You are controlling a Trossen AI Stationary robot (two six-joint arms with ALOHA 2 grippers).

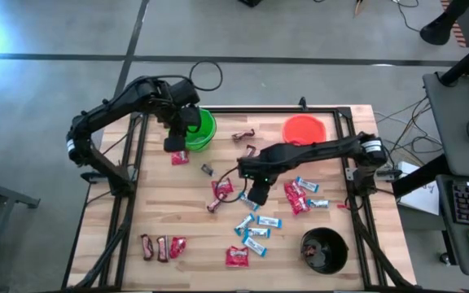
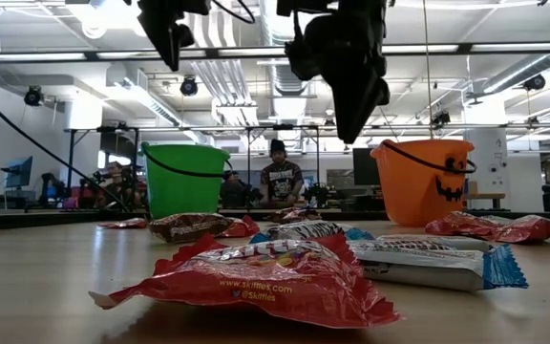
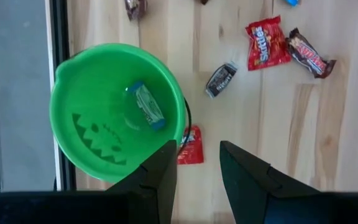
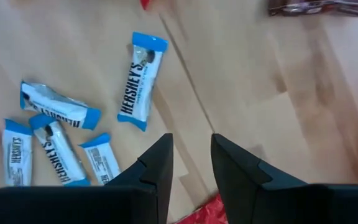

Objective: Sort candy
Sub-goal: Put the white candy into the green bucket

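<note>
The candy is scattered over the wooden desk (image 1: 177, 220): Hershey's bars (image 4: 140, 81) are clustered in the middle, toward the near edge, with red Skittles packets (image 3: 266, 43) and dark brown Snickers bars (image 3: 309, 53) spread around them. One blue-and-white bar (image 3: 146, 106) is seen lying inside the green bucket (image 1: 204, 130) at the far left. An orange bucket (image 1: 304, 129) is placed at the far edge, a black bucket (image 1: 325, 251) at the near right corner. The left claw (image 3: 196, 163) is held beside the green bucket, partly open, nothing gripped. The right claw (image 4: 191, 158) is held above the Hershey's bars, partly open and empty.
</note>
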